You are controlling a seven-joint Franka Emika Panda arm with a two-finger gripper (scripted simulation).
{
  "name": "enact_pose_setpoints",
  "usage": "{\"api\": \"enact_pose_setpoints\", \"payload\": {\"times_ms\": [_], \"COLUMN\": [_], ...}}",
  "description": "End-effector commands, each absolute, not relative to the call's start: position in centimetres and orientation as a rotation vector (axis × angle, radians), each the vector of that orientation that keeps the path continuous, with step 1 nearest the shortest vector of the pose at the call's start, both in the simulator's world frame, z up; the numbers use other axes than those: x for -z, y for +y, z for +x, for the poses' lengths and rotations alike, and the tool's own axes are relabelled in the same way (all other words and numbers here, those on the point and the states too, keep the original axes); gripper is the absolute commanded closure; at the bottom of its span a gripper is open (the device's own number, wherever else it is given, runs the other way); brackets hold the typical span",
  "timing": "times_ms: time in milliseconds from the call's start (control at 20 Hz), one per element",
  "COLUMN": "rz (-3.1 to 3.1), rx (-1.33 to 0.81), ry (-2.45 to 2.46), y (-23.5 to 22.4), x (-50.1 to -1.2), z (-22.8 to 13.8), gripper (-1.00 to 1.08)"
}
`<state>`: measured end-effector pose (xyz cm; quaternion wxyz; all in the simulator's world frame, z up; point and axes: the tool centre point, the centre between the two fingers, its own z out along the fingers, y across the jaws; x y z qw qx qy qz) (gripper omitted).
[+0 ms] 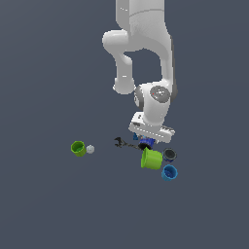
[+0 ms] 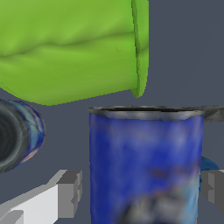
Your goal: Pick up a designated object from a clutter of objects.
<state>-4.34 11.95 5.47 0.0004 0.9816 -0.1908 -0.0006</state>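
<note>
At the lower centre-right of the exterior view, the tool (image 1: 146, 142) hangs low over a tight knot of clutter on the tabletop (image 1: 44, 204), and the royal-blue can (image 1: 144, 141) shows only as a sliver of blue beneath it. A big lime-green cup (image 1: 151, 159) lies just below, with a dark grey cup (image 1: 169, 154) and a light-blue cup (image 1: 169, 172) to its right, and a black wrench (image 1: 122, 142) to the left. A second lime-green cup (image 1: 78, 148) and a white ball (image 1: 90, 149) sit well apart, at the left.

The wrist view fills with the can (image 2: 146, 166), one grey finger pad (image 2: 70, 192) on one side and one on the other, each apparently a little clear of it. So the tool stands spread, straddling the can, though contact is hard to rule out at this blur. The step in hand looks like the final approach before the grasp. Next the pads should press in squarely, then lift straight up, minding the green cup (image 2: 70, 48) lying just beside.
</note>
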Motion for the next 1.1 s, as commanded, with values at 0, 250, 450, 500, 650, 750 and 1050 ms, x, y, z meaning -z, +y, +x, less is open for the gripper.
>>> {"api": "enact_pose_setpoints", "payload": {"times_ms": [0,250,450,500,650,750,1050], "rz": [3.084,3.084,3.084,3.084,3.085,3.085,3.085], "rx": [0.0,0.0,0.0,0.0,-0.001,-0.001,-0.001], "ry": [-0.6,-0.6,-0.6,-0.6,-0.598,-0.598,-0.598], "y": [11.9,11.9,11.9,11.9,12.0,11.9,10.9], "x": [-5.1,-5.1,-5.1,-5.1,-5.2,-5.4,-7.4], "z": [-4.3,-4.3,-4.3,-4.3,-4.3,-4.2,-3.7], "gripper": [-0.92,1.08,1.08,1.08,1.08,1.08,1.08]}}
